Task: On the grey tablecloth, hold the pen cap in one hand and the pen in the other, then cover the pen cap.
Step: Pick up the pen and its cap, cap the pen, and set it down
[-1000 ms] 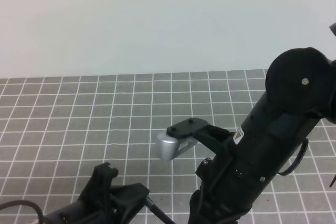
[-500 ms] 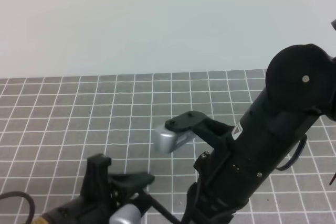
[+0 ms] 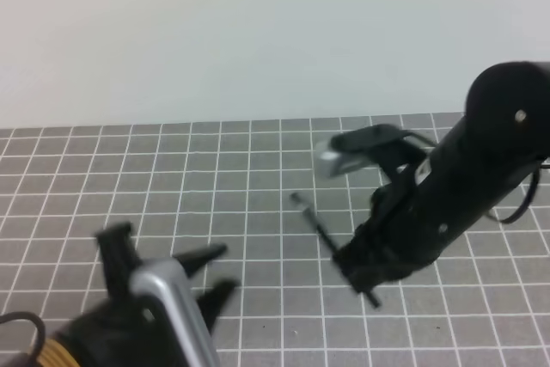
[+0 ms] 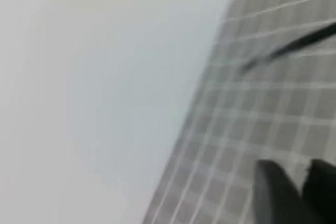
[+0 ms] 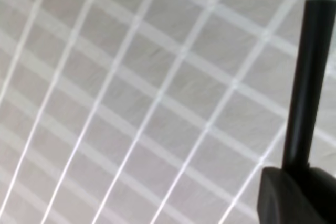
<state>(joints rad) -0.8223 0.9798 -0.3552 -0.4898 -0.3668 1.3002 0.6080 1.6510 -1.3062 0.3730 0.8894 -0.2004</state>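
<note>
Soft, even, shadowless light; the left wrist view is heavily motion-blurred, the other views slightly soft.

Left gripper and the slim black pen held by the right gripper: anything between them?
In the exterior high view, only bare grey gridded tablecloth lies between the left gripper and the slim black pen.

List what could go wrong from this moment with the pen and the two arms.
1. The right gripper grips the pen near one end, so the long free length may tilt or slip.
2. The left gripper shows no pen cap; capping may fail.
3. Both arms sit close over the grey tablecloth; they might collide.
</note>
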